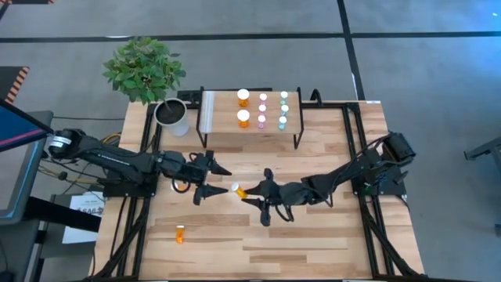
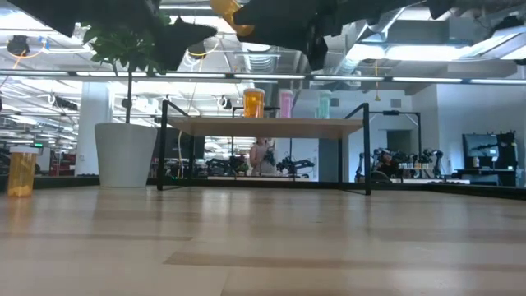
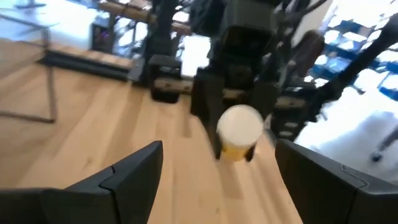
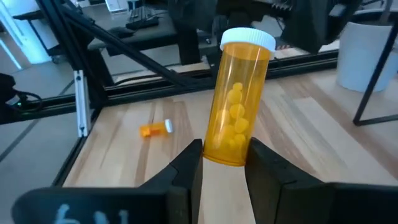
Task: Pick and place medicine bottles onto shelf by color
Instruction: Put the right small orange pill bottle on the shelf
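Eight white-capped translucent pill bottles (image 1: pixel 263 109) are already sorted on the light wooden shelf (image 1: pixel 221 113). One orange bottle (image 4: pixel 237 99) is gripped mid-table by the right gripper (image 4: pixel 225 163), facing the wide-open left gripper (image 1: pixel 213 179); another orange bottle (image 1: pixel 181 233) lies near-left.

text: none legible | labels: none legible | signs: none legible

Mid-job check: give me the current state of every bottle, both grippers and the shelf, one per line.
Left gripper: open, empty, facing the held bottle's cap.
Right gripper: shut on the large orange bottle.
Large orange bottle: capped, held above the table, pills inside.
Small orange bottle: capped, lying on its side on the table.
Shelf: holds eight upright capped bottles, three rows, grouped by colour.
Plant pot: upright beside the shelf.
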{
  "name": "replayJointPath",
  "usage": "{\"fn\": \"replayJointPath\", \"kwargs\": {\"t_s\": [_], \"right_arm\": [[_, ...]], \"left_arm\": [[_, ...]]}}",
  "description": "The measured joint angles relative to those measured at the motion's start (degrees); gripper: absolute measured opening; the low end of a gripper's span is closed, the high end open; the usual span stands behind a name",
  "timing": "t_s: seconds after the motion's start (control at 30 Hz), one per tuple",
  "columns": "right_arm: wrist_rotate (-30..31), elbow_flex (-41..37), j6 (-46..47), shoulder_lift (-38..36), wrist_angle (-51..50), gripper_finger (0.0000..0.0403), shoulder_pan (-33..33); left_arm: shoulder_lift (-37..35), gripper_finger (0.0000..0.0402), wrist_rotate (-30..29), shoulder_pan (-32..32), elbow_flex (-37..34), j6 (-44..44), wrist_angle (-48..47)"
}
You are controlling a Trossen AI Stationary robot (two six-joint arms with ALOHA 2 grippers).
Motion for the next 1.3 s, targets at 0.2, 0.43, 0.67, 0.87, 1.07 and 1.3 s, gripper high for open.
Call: {"fn": "replayJointPath", "kwargs": {"t_s": [0.2,0.43,0.67,0.87,1.07,1.3], "right_arm": [[-1.0,0.0,-0.5,0.6,0.5,0.0113,-0.6],[-1.4,0.0,-0.8,0.6,0.4,0.0113,-0.9],[-1.4,0.0,-0.7,0.6,-0.2,0.0113,-0.9],[-1.4,0.0,-0.5,0.6,-0.7,0.0113,-0.7],[-1.4,0.0,-0.5,0.6,-1.1,0.0113,-0.6],[-1.4,0.0,-0.5,0.6,-1.4,0.0113,-0.7]], "left_arm": [[3.2,0.0298,4.7,0.9,0.0,-1.1,5.8],[6.7,0.0298,5.6,1.4,0.0,-3.0,9.1],[9.4,0.0298,6.5,1.7,2.7,-2.7,9.1],[11.4,0.0283,7.6,1.7,7.1,-0.7,3.1],[10.8,0.0251,7.4,1.7,7.9,-0.2,0.0],[9.8,0.0236,8.1,1.7,7.9,-0.4,-4.1]]}}
